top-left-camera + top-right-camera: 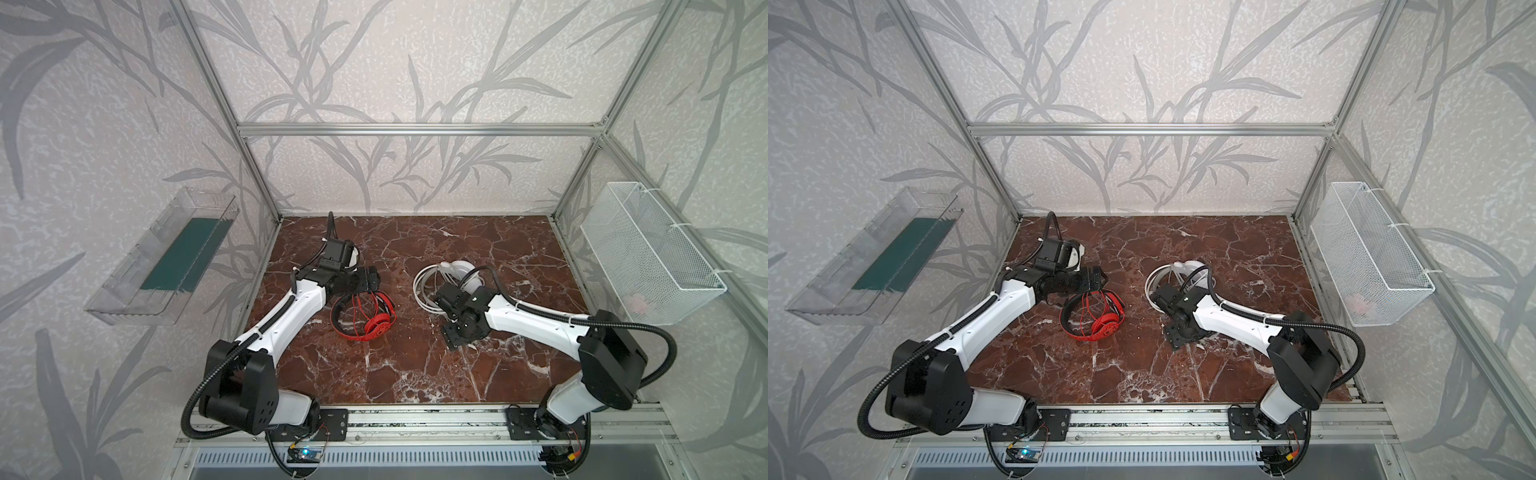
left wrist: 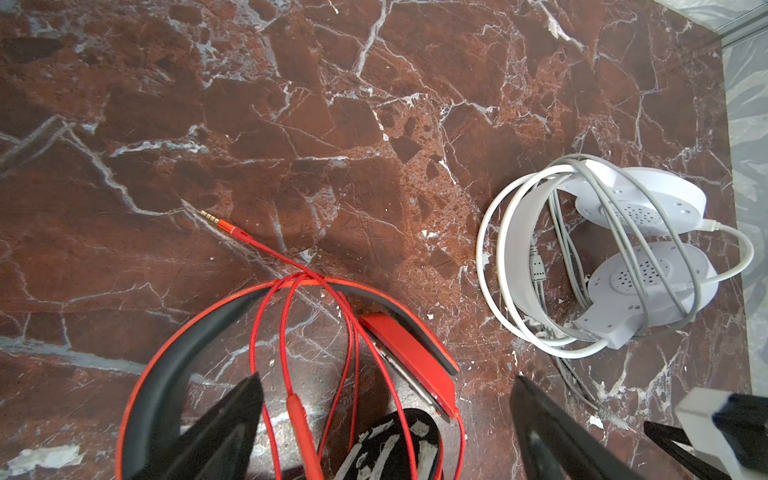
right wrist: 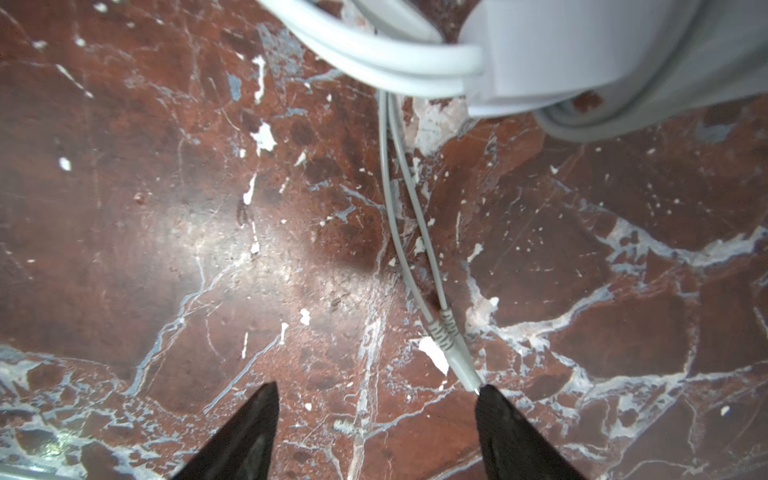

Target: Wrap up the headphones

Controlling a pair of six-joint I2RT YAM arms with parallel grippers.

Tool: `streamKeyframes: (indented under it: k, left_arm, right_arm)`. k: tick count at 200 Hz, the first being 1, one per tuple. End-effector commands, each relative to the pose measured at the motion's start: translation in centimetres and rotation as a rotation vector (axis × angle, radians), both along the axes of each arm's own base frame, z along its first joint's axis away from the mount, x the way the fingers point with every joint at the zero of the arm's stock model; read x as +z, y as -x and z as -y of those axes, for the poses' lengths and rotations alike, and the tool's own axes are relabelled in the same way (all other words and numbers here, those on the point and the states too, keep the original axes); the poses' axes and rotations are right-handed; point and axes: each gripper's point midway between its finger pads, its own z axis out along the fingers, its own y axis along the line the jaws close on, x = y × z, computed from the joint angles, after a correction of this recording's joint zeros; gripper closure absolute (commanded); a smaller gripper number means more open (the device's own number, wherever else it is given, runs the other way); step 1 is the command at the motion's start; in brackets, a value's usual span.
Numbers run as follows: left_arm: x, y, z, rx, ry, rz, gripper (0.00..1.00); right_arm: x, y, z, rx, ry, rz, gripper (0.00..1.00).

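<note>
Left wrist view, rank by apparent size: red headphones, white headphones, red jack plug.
1. Red headphones, but closest and cropped by the frame, so lead over white is unsure.
2. White headphones.
3. Red jack plug, clearly smallest.

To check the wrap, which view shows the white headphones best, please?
Left wrist view: the white headphones show whole, nothing in front. In both top views the right arm hides part; right wrist shows an edge.
</note>
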Motion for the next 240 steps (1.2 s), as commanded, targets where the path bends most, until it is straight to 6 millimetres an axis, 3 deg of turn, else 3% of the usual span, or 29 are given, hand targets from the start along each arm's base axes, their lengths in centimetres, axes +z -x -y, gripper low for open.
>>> streamKeyframes:
  k: [1, 27, 50, 82, 134, 189, 240]
  left_arm:
    - [-0.1, -0.1, 0.0, -0.009, -0.002, 0.000, 0.07]
    - [-0.3, 0.0, -0.1, -0.006, -0.006, -0.004, 0.07]
    - [-0.4, 0.1, -0.2, -0.003, -0.007, -0.007, 0.07]
    - [-0.4, -0.1, -0.2, 0.002, -0.008, -0.005, 0.07]
    - [-0.4, -0.4, 0.0, -0.002, -0.004, -0.007, 0.07]
    - [-0.1, -0.5, 0.1, -0.003, 0.002, 0.000, 0.07]
    - [0.3, -0.8, 0.4, -0.008, 0.013, 0.003, 0.07]
  right_arm:
    - [-1.4, -0.6, 0.4, 0.045, 0.022, -0.042, 0.27]
    - [-2.0, -1.4, 1.4, 0.049, 0.023, -0.063, 0.31]
    - [-2.4, -1.2, 1.7, 0.069, 0.021, -0.097, 0.40]
    - [-4.4, 0.4, 2.6, 0.072, 0.065, -0.179, 0.54]
    - [-5.5, 1.6, 3.8, 0.105, 0.131, -0.246, 0.79]
    - [-5.4, 1.2, 3.2, 0.187, 0.176, -0.230, 0.96]
    - [-3.7, 0.8, 2.0, 0.303, 0.199, -0.145, 1.00]
